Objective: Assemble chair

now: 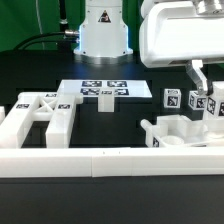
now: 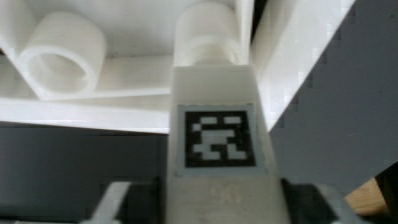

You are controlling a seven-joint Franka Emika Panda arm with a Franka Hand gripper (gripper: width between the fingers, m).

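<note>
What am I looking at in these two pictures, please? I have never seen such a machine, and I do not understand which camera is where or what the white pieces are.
This is a robot arm building a small chair from loose parts. The exterior view is taken by a camera standing off the arm. The big white block at its upper right is the arm's wrist, and below it hangs the two-finger end effector. The wrist view comes from a camera on that wrist, looking down between the fingers.

On the black table lie matte white plastic chair parts: an X-braced frame on the exterior view's left, and a partly joined cluster of parts on its right. The thin flat white marker board in the middle only helps the cameras. A long low white border rail runs along the front.

The end effector has just released a white square-ended leg bearing a black-and-white tag.
</note>
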